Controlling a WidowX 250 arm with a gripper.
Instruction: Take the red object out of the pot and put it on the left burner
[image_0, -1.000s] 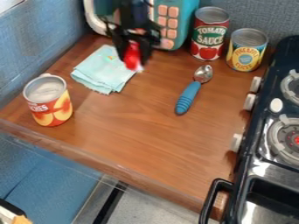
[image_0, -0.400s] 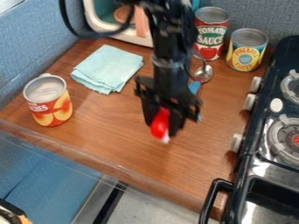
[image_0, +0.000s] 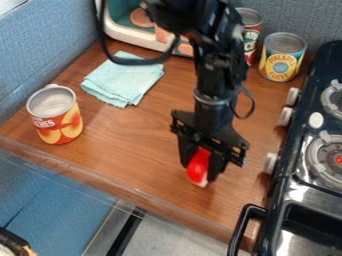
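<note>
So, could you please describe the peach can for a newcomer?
On the wooden countertop, find the folded teal cloth. The peach can stands left of it, nearer the front; its orange label sets it apart from the pineapple can and the red can at the back.

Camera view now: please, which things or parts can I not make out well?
In the camera view:
- Red object: sides behind the jaws.
- Red-labelled can: left part behind the arm.
- Stove: cut by right edge.
- Lower-left item: cut off, unidentifiable.
</note>
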